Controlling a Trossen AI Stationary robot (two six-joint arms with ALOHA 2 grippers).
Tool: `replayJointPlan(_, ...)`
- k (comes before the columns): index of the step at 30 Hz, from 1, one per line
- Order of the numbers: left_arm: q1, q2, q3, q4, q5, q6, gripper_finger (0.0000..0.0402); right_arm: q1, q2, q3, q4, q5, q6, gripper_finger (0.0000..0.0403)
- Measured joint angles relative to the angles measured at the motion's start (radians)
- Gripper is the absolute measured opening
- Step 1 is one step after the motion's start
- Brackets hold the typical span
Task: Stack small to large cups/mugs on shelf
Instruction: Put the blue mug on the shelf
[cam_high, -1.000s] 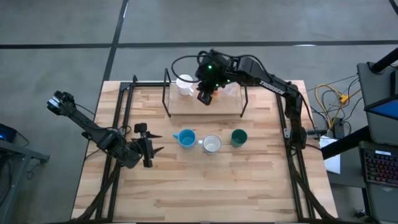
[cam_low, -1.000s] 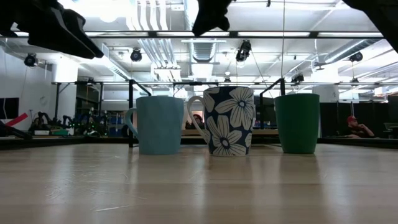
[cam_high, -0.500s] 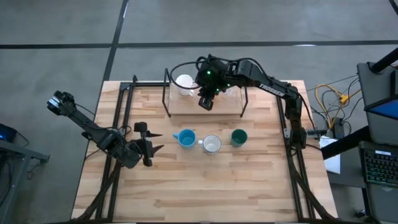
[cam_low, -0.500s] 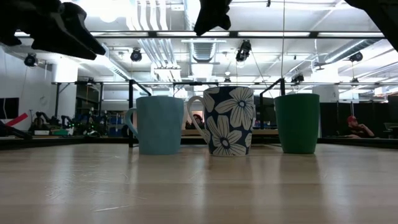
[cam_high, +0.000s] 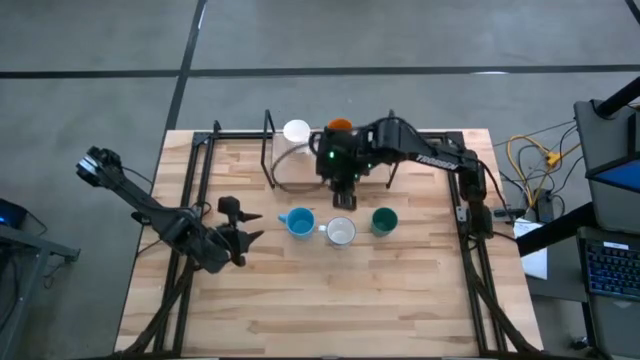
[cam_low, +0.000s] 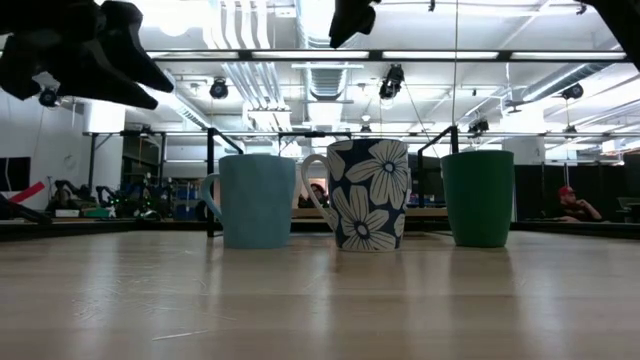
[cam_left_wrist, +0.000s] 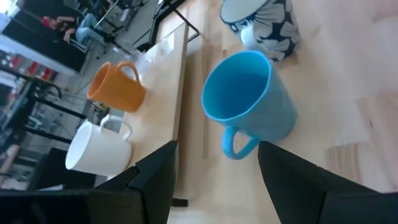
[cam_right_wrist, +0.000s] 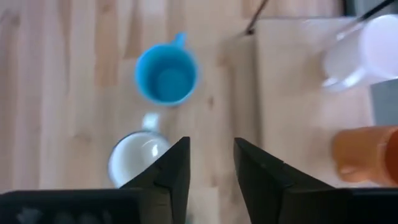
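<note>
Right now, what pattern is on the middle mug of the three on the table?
Large white flowers on dark blue, covering the middle mug; the low view shows it best.

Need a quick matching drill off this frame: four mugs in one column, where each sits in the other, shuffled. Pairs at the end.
Things:
1. orange mug
2. light blue mug
3. dark green cup
4. flowered mug

Places:
A. middle of the three-mug row on the table
B. on the shelf, beside the white mug
C. end of the table row nearest the left gripper
D. end of the table row on the right arm's side

Pairs: 1-B, 2-C, 3-D, 4-A
</note>
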Motion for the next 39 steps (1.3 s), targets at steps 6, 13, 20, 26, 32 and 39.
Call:
replayJointPlan(6,0.0,0.064,0.0,0.052,0.004,0.006,0.0208,0.091,0.0,-0.072,-0.03,0.004,0.058,0.0151)
replayJointPlan(13,0.0,0.111,0.047,0.061,0.014,0.005,0.0208,0.195,0.001,-0.238,-0.04,0.004,0.101,0.0192)
replayJointPlan(20,0.003,0.148,0.083,0.102,0.138,-0.001,0.0208,0.308,0.002,-0.39,-0.048,0.004,0.132,0.0203)
replayJointPlan(26,0.023,0.204,0.116,0.108,0.25,-0.05,0.0208,0.421,-0.007,-0.437,-0.05,-0.003,0.162,0.0203)
replayJointPlan(32,0.101,0.299,0.203,0.04,0.392,0.013,0.0208,0.541,-0.008,-0.426,-0.047,-0.003,0.26,0.0203)
replayJointPlan(39,0.226,0.426,0.477,-0.395,0.581,0.064,0.0208,0.658,-0.008,-0.432,0.017,-0.002,0.304,0.0203)
